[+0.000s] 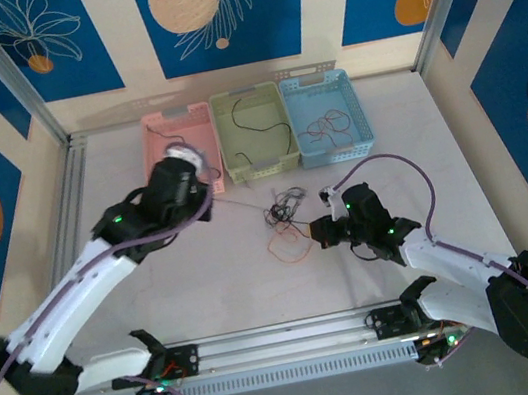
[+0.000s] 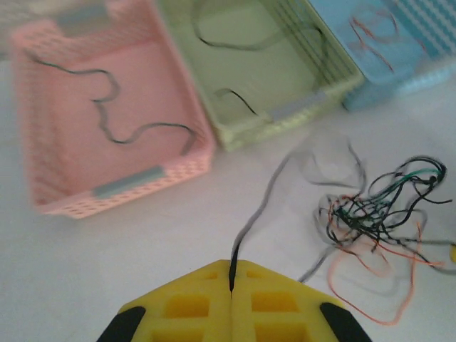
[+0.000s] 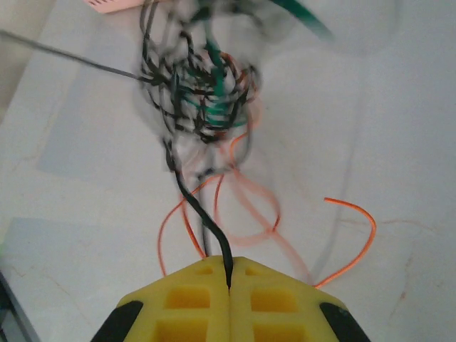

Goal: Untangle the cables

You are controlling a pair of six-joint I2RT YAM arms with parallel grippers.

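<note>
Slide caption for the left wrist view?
Close-up: left end effector shut on a black cable leading toward the tangle, with pink basket, green basket and blue basket behind.

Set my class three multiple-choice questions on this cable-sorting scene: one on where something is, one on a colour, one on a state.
1. Where does the tangle of cables lie?
A in the pink basket
B on the table
C on the floor

2. What colour are the cables in the blue basket?
A red-orange
B white
C yellow

3. How is the left gripper?
A wide open
B shut on a basket rim
C shut on a black cable

Answers:
1 B: the top view shows the tangle on the table surface, outside every basket.
2 A: thin red-orange loops lie on the blue floor.
3 C: in the left wrist view its fingers meet with the cable pinched between them.
</note>
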